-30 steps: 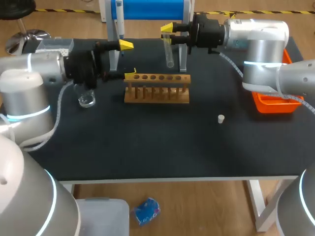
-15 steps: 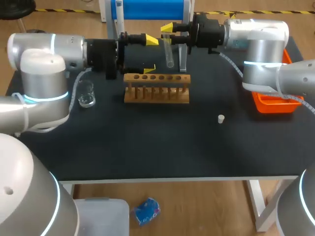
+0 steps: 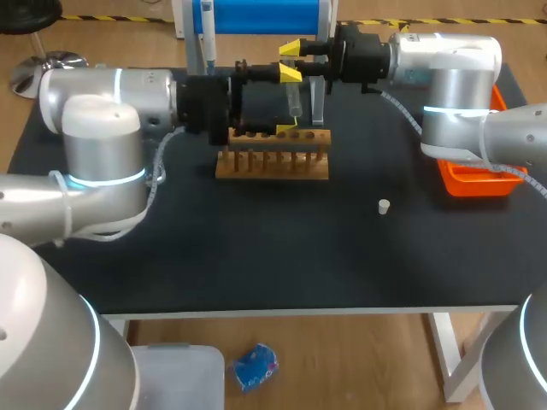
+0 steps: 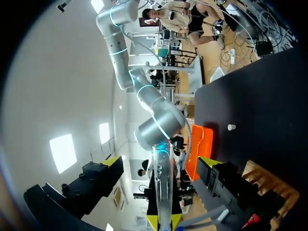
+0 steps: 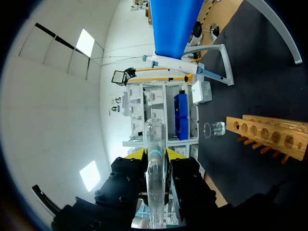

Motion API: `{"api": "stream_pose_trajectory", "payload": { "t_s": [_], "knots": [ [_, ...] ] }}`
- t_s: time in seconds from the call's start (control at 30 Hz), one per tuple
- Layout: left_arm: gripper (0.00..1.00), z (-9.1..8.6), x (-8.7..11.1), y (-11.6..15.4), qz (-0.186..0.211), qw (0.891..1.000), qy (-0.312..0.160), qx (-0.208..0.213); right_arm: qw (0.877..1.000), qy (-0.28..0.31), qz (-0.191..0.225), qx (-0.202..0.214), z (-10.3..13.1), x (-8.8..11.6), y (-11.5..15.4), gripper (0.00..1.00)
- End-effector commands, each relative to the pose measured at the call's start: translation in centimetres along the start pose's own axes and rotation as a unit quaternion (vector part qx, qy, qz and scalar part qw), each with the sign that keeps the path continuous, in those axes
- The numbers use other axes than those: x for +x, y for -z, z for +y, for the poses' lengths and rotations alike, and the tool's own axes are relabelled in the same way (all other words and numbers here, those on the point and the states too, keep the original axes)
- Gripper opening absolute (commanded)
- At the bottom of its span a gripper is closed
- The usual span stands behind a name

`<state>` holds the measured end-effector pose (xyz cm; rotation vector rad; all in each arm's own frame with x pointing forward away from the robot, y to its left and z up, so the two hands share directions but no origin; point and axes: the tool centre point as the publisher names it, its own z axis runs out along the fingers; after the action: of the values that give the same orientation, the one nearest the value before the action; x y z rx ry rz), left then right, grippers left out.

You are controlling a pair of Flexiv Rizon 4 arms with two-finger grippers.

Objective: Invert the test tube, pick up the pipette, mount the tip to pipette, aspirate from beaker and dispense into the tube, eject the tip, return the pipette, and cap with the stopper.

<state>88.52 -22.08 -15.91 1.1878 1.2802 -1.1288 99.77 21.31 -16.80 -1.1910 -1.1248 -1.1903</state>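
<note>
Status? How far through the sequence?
Nothing finished yet. In hand: right claw grips the test tube in the air, left claw open around it, apparently for the inversion. Left: pipette not yet picked up, stopper lying on the table.

arms (image 3: 94, 162) silver, cyan-lit rings | wrists (image 3: 205, 104) black | jaws yellow-tipped

Our left gripper (image 4: 160, 166) has its fingers spread wide, and the clear test tube (image 4: 162, 187) stands in the gap, touching neither. Our right gripper (image 4: 162, 223) pinches the tube's end between its yellow tips, with our right arm (image 4: 161, 122) beyond. Beside our fingers lies the wooden rack (image 4: 269, 185) on the black table (image 4: 260, 86). Farther off sit a white stopper (image 4: 231, 127) and an orange bin (image 4: 199, 144).
</note>
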Motion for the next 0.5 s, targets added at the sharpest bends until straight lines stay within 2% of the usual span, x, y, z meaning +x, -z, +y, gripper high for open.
{"api": "stream_pose_trajectory", "payload": {
  "t_s": [0.03,0.33,0.4,0.47,0.5],
  "knots": [
    [1.00,-0.3,0.0,-0.8,0.001,1.000,0.001,-0.002,1.000,0.000,-0.001,0.000,0.0,0.1,0.1,0.00],
    [1.00,-0.1,-0.1,-2.0,0.019,1.000,0.001,0.014,1.000,0.000,-0.001,0.000,0.0,0.1,0.1,0.00],
    [0.92,0.1,-0.1,-2.1,0.022,1.000,0.000,0.017,1.000,0.000,-0.001,0.000,0.0,0.1,0.1,0.00],
    [0.73,0.3,-0.1,-2.2,0.023,0.999,-0.003,0.022,1.000,0.000,-0.001,0.000,0.0,0.1,0.1,0.00],
    [0.68,0.3,-0.1,-2.2,0.024,0.999,-0.003,0.023,1.000,0.000,-0.001,0.000,0.0,0.1,0.1,0.00]
  ]
}}
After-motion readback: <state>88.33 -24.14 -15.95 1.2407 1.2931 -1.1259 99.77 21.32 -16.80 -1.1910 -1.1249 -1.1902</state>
